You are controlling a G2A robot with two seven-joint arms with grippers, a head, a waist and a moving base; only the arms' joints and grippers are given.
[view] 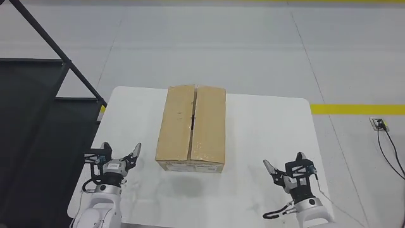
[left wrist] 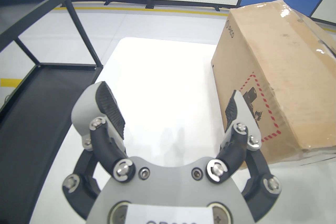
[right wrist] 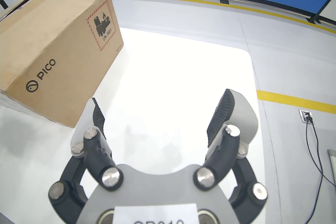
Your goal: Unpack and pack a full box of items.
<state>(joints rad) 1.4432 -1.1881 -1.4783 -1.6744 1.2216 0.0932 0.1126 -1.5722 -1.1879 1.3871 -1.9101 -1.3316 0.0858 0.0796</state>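
Left claw [view: 120, 153] is hovering low over the near left part of the desk [view: 266, 126], with its jaws spread wide and gripping nothing. It is sitting just beside the near left corner of the cardboard box [view: 192, 126], not touching it. This placement is probably putting the box wall within short reach while leaving the top free.

The box is standing in the middle of the desk, its long axis running away from the robot, between the two claws. Both top flaps are lying shut and meeting along a centre seam [view: 193, 119], where a narrow dark gap is showing partway along. Judging from this, unpacking is not yet beginning, and the seam is offering the likely entry point for lifting a flap.

Right claw [view: 283, 168] is hovering over the near right part of the desk, well apart from the box, with its jaws likewise spread and empty. The mirrored stance is suggesting that each arm is being reserved for the flap on its own side.
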